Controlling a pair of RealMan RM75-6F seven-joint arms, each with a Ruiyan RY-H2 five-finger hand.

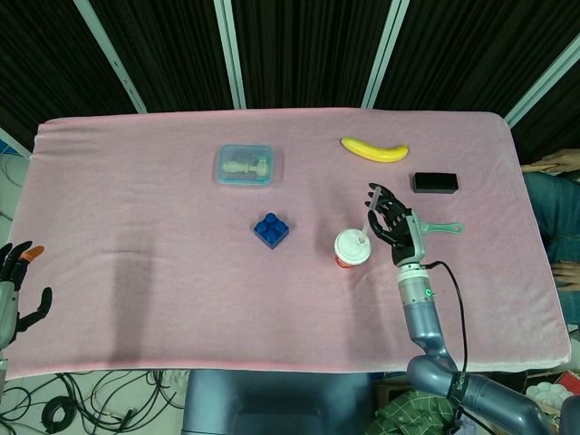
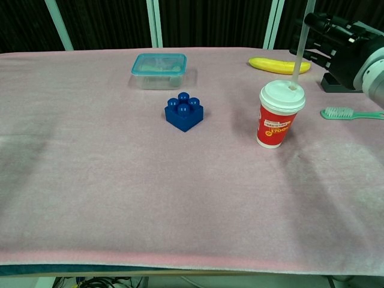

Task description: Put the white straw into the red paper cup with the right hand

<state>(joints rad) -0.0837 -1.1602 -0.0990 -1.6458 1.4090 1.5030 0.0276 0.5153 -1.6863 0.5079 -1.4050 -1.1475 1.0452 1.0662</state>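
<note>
The red paper cup with a white lid stands upright on the pink cloth, right of centre. The white straw has its lower end in the lid's hole and leans up and to the right. My right hand is just right of the cup and above lid height. Its dark fingers lie on both sides of the straw's upper end and pinch it. My left hand hangs off the table's front left corner with its fingers apart, holding nothing.
A blue toy brick sits left of the cup. Behind it is a clear lidded box. A banana, a black block and a green toothbrush lie around my right hand.
</note>
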